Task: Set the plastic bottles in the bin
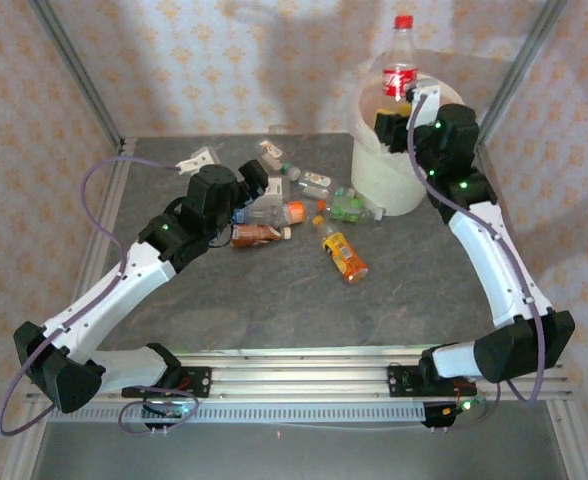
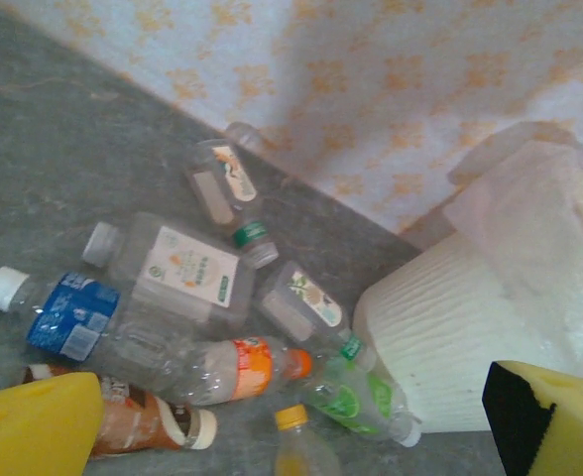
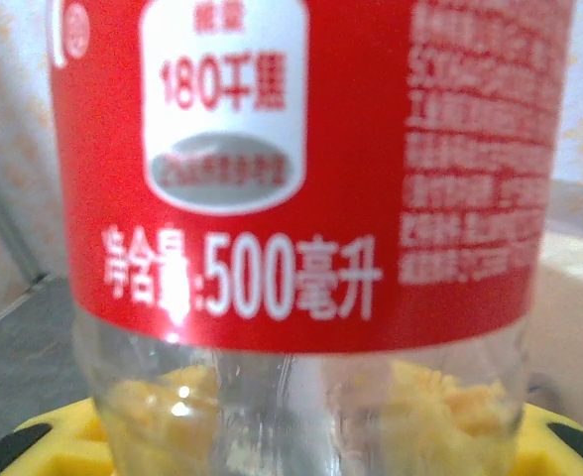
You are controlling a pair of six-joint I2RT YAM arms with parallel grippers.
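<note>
red-labelled bottle [image 1: 401, 72], clear plastic with a red cap, held upright over the mouth of the bin [image 1: 384, 185]; the right wrist view shows its lower body seated between yellow pads. right claw [image 1: 398, 120]: pinching the red-labelled bottle low on its body. the bin, white and lined with a pale bag [image 2: 544, 213] folded over the rim, stands at the far right of the surface [image 1: 304, 300]. the heap of bottles [image 1: 294, 205] lies just left of the bin, with one orange-labelled bottle [image 1: 344, 255] a little apart on the near side. left claw [image 1: 252, 192]: spread wide, hanging over the left end of the heap, near the blue-labelled bottle [image 2: 68, 317]. step judged in hand: dropping the held bottle. good practice: bring the bottle's base well inside the rim, away from the bag fold, then part the pads cleanly so that the tall body falls in rather than tipping over the edge.
</note>
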